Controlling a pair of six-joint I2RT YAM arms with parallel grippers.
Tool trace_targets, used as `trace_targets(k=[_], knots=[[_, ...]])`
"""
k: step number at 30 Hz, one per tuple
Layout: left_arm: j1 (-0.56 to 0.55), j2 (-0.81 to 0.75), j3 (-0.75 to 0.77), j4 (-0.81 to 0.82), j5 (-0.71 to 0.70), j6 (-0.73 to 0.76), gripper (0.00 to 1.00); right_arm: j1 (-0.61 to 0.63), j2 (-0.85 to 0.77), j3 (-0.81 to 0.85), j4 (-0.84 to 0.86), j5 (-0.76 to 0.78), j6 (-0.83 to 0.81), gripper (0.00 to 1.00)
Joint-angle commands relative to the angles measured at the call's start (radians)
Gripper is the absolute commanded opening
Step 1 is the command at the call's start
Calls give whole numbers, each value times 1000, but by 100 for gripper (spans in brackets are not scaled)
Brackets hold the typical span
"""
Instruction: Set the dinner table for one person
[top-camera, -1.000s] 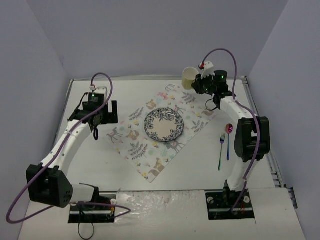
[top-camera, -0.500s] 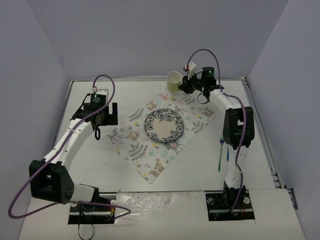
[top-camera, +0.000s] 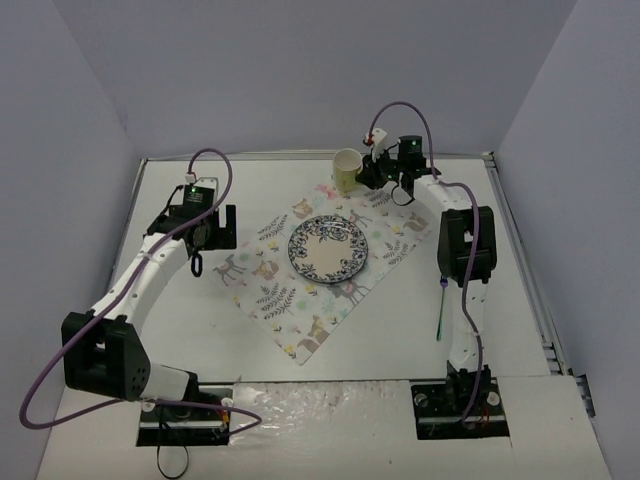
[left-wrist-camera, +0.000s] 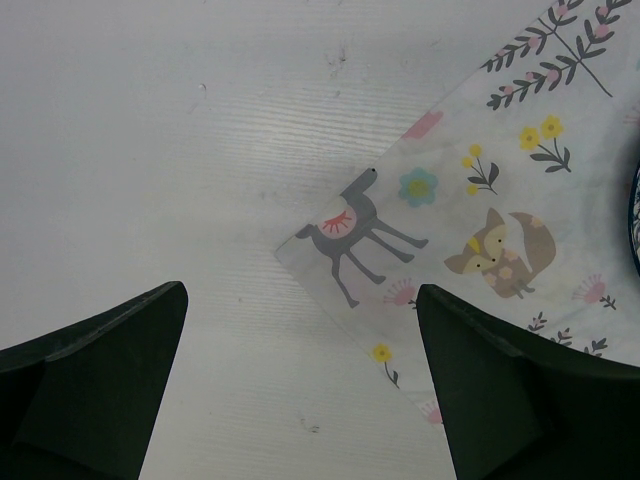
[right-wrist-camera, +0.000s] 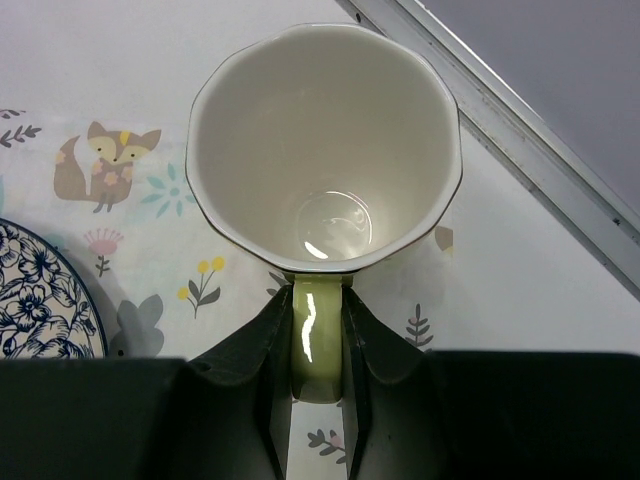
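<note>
Right gripper (right-wrist-camera: 317, 335) pinches green mug (right-wrist-camera: 322, 130) by its handle, upright above placemat (right-wrist-camera: 140, 225) corner for set-down; left gripper (left-wrist-camera: 300, 295) fully open, empty.

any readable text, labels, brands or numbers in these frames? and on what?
None: no readable text in any view.
placemat: printed animals, flowers and leaves only, no lettering.
plate: dark floral pattern, no words.
mug: plain inside; its outside is too small in the top view to tell.
dinner table: bare white, only faint scuffs.
</note>
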Motion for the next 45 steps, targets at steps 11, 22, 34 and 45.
trace_targets(k=[11, 22, 34, 45], knots=[[4, -2, 28, 32, 0, 8, 97, -7, 10, 124, 108, -40, 9, 0], [4, -1, 31, 29, 2, 7, 97, -17, 9, 109, 91, -32, 12, 9], [4, 4, 31, 28, 5, 5, 97, -25, -4, 78, 86, -25, -14, 49], [4, -3, 36, 21, 8, 4, 97, -44, -185, -80, 100, 161, 50, 92]])
